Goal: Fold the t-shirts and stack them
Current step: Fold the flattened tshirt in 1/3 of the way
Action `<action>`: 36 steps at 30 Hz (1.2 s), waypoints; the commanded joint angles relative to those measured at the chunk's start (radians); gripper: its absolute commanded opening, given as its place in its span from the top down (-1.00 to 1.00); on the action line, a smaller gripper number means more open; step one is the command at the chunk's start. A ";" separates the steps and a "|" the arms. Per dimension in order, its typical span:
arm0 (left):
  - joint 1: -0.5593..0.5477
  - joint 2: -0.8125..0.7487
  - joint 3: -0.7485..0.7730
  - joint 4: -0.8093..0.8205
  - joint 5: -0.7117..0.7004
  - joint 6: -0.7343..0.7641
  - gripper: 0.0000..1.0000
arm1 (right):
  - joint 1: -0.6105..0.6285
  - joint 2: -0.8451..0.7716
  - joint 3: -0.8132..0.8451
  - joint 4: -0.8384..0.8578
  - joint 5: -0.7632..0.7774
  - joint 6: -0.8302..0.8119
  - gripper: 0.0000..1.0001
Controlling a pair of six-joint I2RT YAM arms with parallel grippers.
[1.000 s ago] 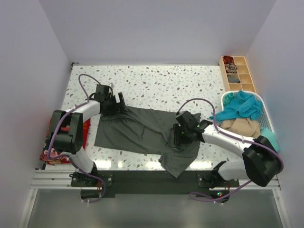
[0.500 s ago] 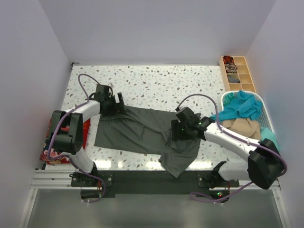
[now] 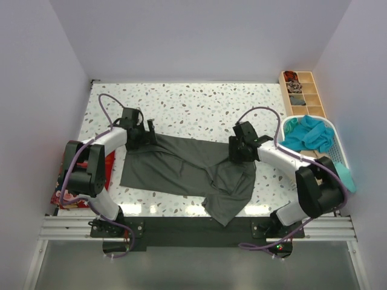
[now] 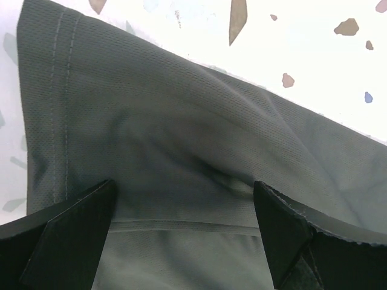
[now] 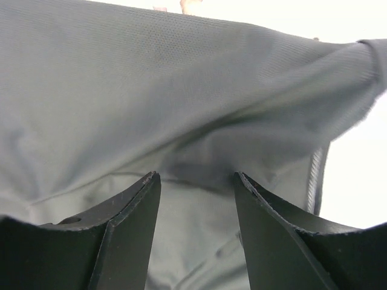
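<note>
A plain dark grey-green t-shirt (image 3: pixel 187 172) lies spread on the speckled table, with one part hanging toward the near edge. My left gripper (image 3: pixel 147 134) sits low over its far left corner. In the left wrist view the left gripper (image 4: pixel 184 183) is open, with the shirt's hem (image 4: pixel 181 226) between the wide-set fingers. My right gripper (image 3: pixel 239 149) is at the shirt's far right edge. In the right wrist view the right gripper (image 5: pixel 196 175) is open, with cloth (image 5: pixel 181 96) between the fingers. A teal shirt (image 3: pixel 308 134) and a tan one (image 3: pixel 321 157) lie in the basket. A red printed shirt (image 3: pixel 68 184) lies at the left.
A white plastic basket (image 3: pixel 331 125) stands at the right table edge. A wooden compartment tray (image 3: pixel 301 93) with small items stands at the far right corner. Walls close in the left, back and right sides.
My right gripper has moved farther back on the right side of the shirt, to its far right edge. My left gripper has stayed at the far left corner.
</note>
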 commanded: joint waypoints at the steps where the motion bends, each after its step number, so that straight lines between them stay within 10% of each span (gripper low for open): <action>1: -0.004 -0.009 0.037 -0.023 -0.041 0.030 -1.00 | -0.015 0.070 0.022 0.112 0.020 -0.038 -0.11; 22: 0.022 0.169 0.063 -0.099 -0.168 0.038 -1.00 | -0.271 0.584 0.569 0.008 0.029 -0.092 -0.14; 36: 0.022 -0.131 0.040 0.127 0.079 -0.021 -1.00 | -0.273 0.329 0.551 0.072 -0.227 -0.155 -0.30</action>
